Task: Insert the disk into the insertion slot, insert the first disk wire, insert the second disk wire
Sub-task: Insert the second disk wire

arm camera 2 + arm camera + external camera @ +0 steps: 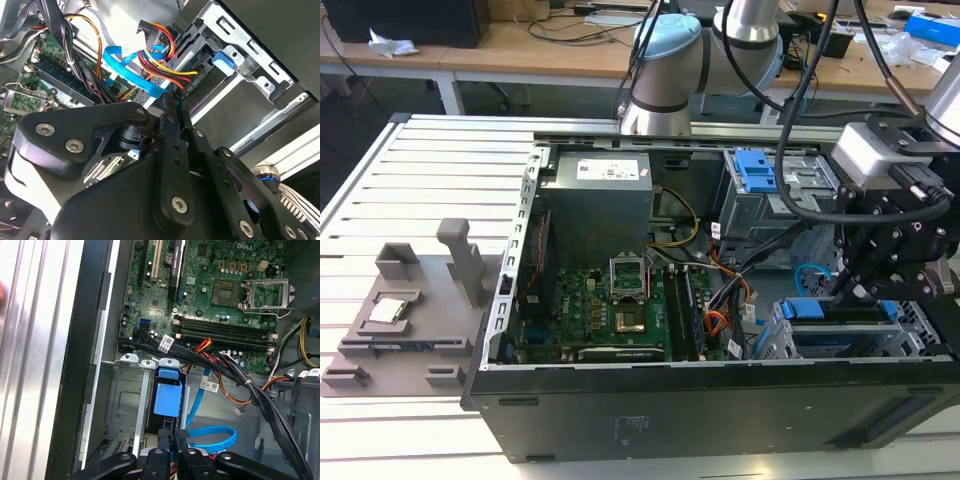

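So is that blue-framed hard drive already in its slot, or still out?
In. The hard drive sits down inside the grey metal cage, blue frame flush between its walls, with the gripper right above it.

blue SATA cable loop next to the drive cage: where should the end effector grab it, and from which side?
Judging by its pose, grip the blue cable mid-loop, on the flat faces of the ribbon, where it arcs free of the drive cage. Come straight down from the open top of the case, as the end effector already hangs beside it; the wire bundle crowds the motherboard side.

One computer case (700, 420), one motherboard (610, 310), two drive cages (775, 185).
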`<state>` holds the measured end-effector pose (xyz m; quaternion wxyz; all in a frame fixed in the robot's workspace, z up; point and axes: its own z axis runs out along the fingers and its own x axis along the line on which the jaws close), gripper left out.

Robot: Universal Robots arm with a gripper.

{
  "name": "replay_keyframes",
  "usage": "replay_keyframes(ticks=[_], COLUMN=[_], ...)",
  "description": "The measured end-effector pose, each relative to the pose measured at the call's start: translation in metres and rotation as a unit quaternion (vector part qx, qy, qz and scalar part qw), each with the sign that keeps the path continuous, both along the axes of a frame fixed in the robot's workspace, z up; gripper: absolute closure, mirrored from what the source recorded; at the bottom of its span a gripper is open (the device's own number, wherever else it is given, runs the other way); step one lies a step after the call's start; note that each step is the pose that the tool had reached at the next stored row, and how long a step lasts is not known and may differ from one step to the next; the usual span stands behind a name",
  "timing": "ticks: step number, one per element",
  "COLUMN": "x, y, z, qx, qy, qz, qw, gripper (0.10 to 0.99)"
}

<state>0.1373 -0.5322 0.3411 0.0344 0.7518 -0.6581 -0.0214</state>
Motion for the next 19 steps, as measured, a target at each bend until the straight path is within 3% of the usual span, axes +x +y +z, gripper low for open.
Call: replay_keyframes(ticks=[5,9,19], x=[0.0000,0.0001,0.0010], y=[-0.0013,-0.0013,-0.0015], z=[-0.0039,0.0007,-0.0026], qx=[-0.0001,0.0000,0.0001], qy=[0.0000,0.0000,0.0003], qz=[-0.006,-0.006,-0.014], qw=[1.0000,1.0000,0.9999], gripper=[0.925,0.925,0.925])
